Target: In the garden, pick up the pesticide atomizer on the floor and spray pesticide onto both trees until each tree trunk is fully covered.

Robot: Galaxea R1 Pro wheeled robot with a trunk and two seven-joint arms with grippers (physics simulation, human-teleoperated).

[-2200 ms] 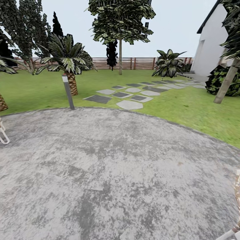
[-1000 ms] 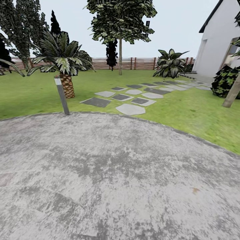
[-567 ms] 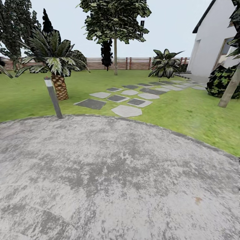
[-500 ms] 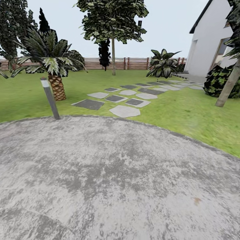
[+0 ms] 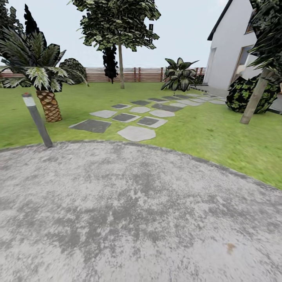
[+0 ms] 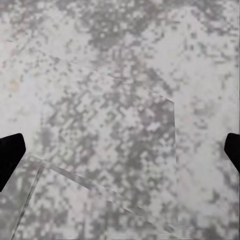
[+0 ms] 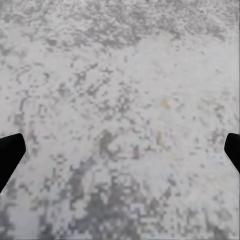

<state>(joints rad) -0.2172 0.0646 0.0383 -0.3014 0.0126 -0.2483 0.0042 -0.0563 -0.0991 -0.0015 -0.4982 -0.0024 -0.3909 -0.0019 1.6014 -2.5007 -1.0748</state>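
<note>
Position: I stand on the patio (image 5: 129, 219), a round slab of speckled grey concrete, facing out over the garden. Both arms hang low and point down at it, a carrying pose that suits travel rather than work.

Left end effector (image 6: 120, 152): wide open, empty. Its two dark fingertips (image 6: 10, 155) sit at opposite edges of the wrist view with bare concrete between them.

Right end effector (image 7: 120, 152): likewise wide open and holding nothing, fingertips (image 7: 10, 152) far apart over mottled concrete.

Atomizer: I cannot find it in these views. It is small and dark, so it may be lost in the blurry grass; I judge the search is not yet finished.

Lawn (image 5: 219, 137): green grass beyond the patio's curved edge, running back to a slatted fence (image 5: 145, 74).

Trunk, right (image 5: 254, 98): thick, pale, leaning, rooted in the grass beside a dark shrub (image 5: 241, 92) and near the house (image 5: 231, 55). Probably one of the two to spray.

Tree, far (image 5: 120, 58): thin pale stem, dark crown, standing near the fence.

Palm (image 5: 47, 102): short, scaly stem, left of the stones; not a target.

Stepping stones (image 5: 137, 117): grey slabs leading from the patio towards the house.

Post (image 5: 37, 121): grey, tilted, at the patio edge.

Next: roll onto the grass and scan the ground.
</note>
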